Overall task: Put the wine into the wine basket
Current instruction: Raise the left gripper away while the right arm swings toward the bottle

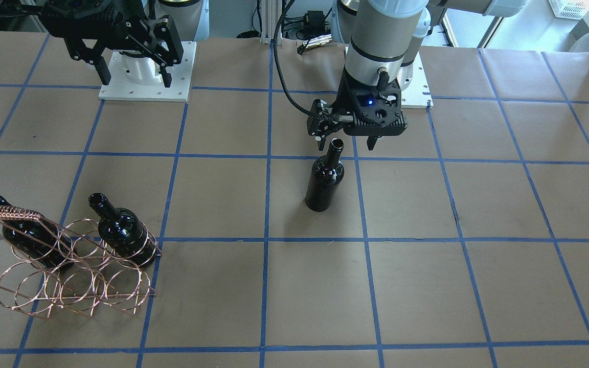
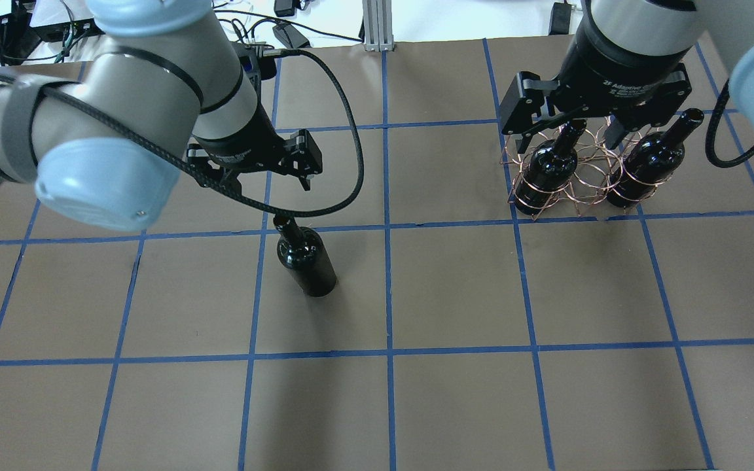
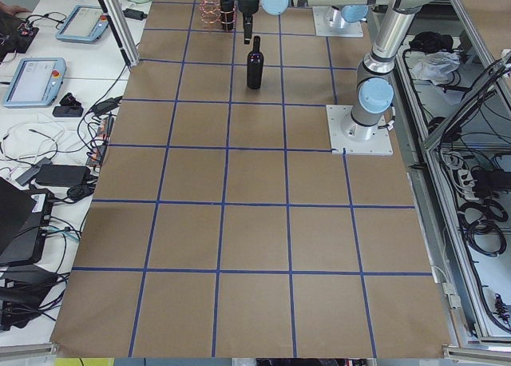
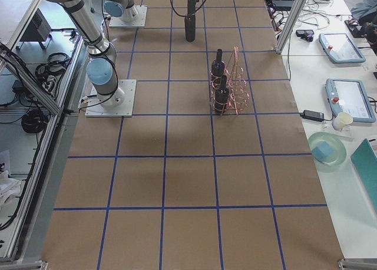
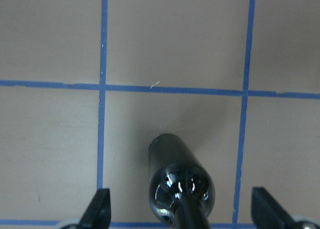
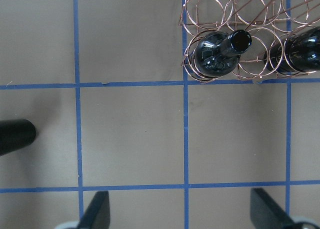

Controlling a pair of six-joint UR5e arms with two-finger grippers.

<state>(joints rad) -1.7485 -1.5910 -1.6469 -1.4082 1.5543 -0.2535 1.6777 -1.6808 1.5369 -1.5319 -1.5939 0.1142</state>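
Upright near the centre of the brown paper-covered table with blue tape grid (image 1: 478, 204), touching nothing: glossy near-black glass wine bottle (image 1: 325, 181). Just above its mouth, at 12 o'clock from the body in the front-facing view, left two-finger gripper (image 1: 346, 146), fingers spread wide to either side of the neck, no contact. Down at 8 o'clock, copper-coloured thin-wire ring basket (image 1: 10, 210), with a second dark bottle (image 1: 121, 231) and a third dark bottle (image 1: 24, 236) tilted in its end rings, necks toward 11 o'clock. High over the basket in the overhead view, right gripper (image 1: 135, 81), fingers apart, gripping nothing.
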